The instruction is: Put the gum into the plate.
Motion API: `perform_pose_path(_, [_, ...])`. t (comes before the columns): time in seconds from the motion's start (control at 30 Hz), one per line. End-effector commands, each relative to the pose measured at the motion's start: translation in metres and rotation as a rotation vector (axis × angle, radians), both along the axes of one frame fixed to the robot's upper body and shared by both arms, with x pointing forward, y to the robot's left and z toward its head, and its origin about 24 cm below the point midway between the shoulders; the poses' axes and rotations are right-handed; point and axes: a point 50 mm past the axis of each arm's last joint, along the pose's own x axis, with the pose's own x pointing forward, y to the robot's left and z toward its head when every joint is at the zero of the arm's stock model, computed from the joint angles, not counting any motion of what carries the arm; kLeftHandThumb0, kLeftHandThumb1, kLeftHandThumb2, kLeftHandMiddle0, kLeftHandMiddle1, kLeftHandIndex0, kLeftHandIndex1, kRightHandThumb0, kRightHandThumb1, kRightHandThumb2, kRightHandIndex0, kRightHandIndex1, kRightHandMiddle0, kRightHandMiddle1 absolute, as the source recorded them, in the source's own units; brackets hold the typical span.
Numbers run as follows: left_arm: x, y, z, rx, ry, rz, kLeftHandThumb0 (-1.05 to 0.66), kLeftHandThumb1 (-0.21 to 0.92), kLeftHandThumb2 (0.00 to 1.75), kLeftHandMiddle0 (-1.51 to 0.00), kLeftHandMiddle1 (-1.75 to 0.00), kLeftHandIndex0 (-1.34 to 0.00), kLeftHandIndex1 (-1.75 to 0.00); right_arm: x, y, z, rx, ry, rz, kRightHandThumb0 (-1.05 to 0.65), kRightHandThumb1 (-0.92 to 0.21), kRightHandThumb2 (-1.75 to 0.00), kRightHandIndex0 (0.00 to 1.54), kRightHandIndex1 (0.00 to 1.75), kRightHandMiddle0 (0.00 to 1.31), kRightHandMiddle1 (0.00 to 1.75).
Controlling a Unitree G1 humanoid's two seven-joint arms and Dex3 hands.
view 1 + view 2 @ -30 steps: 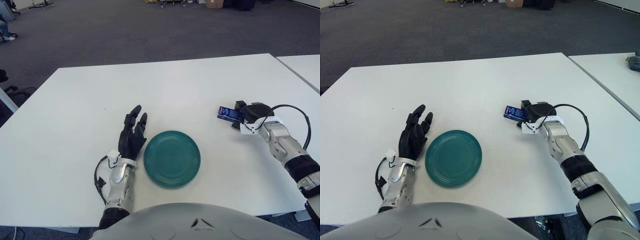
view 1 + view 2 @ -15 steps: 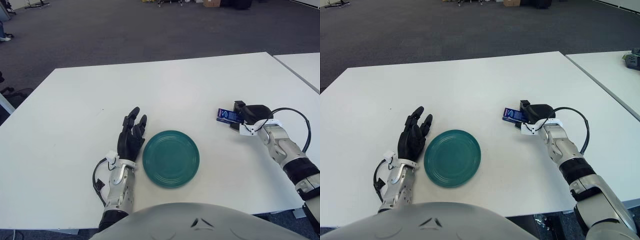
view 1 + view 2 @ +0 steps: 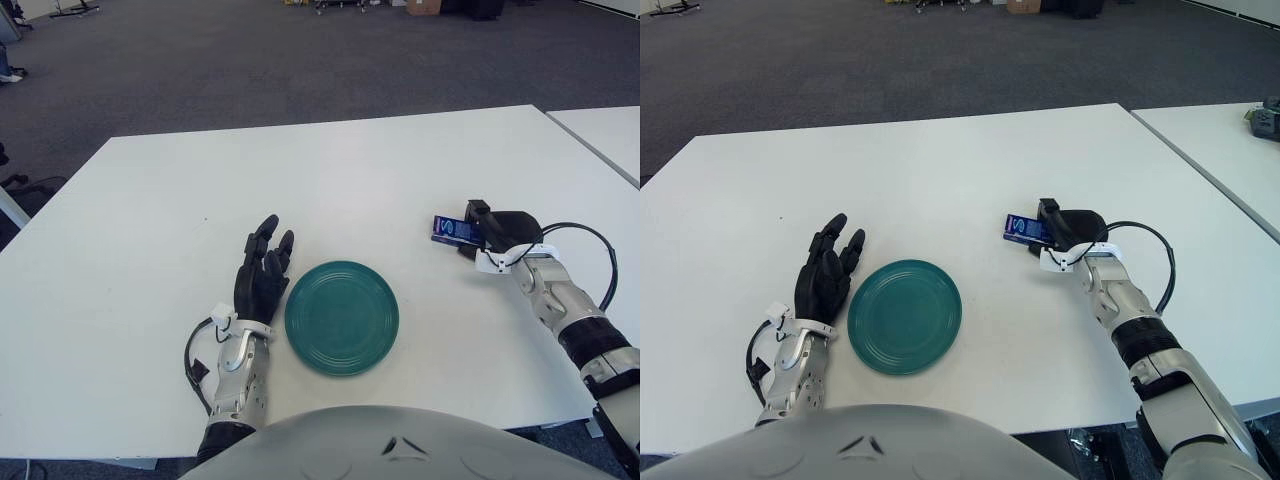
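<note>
A small blue gum pack (image 3: 451, 231) is gripped in my right hand (image 3: 492, 232), held just above the white table to the right of the plate. The round teal plate (image 3: 342, 317) sits near the table's front edge and holds nothing. The gum pack is more than a hand's width from the plate's right rim. My left hand (image 3: 263, 274) shows just left of the plate, black fingers stretched out flat and holding nothing.
The white table (image 3: 330, 180) stretches wide behind the plate and hands. A second white table (image 3: 605, 130) stands to the right across a narrow gap. Grey carpet floor lies beyond.
My right hand has drifted slightly left toward the plate with the gum pack in it. The left hand and plate stay where they were.
</note>
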Motion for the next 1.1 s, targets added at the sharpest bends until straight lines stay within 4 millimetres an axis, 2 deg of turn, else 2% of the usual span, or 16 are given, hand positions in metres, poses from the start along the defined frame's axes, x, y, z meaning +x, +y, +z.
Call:
perform_pose_path(0.0, [-0.010,-0.013,-0.011,-0.080,0.076,0.033,-1.05,0.92,0.59,-0.40,0.00,0.00,-0.64,-0.008,0.003,-0.017,-0.007,0.046,0.007,-0.43,-0.49,-1.11,1.04,1.75,0.48,1.75])
perform_pose_path(0.37, [-0.013,-0.010,-0.010,-0.078,0.085,0.029,-1.05,0.92,0.59,-0.41,-0.01,0.00,-0.67,-0.008,0.003,-0.020,-0.001,0.029,0.025,-0.43,-0.49,-1.10,1.10,1.75,0.48,1.75])
perform_pose_path(0.43, [-0.013,-0.010,-0.011,-0.073,0.087,0.027,-1.05,0.92,0.60,-0.41,-0.01,0.00,-0.67,-0.005,0.002,-0.013,0.000,0.007,0.032,-0.43,-0.51,-1.08,1.10,1.75,0.47,1.75])
perform_pose_path(0.67, [-0.014,-0.007,-0.011,-0.072,0.089,0.010,-1.05,0.92,0.64,-0.43,-0.01,0.00,-0.71,0.022,0.011,0.039,0.032,-0.098,0.078,-0.43,-0.50,-1.09,1.07,1.75,0.47,1.75])
perform_pose_path(1.07, [-0.016,-0.003,-0.012,-0.063,0.112,0.010,-1.05,0.92,0.83,-0.47,-0.02,0.00,-0.83,0.028,0.040,0.084,0.066,-0.218,0.137,-0.45,-0.43,-1.18,0.98,1.75,0.53,1.75])
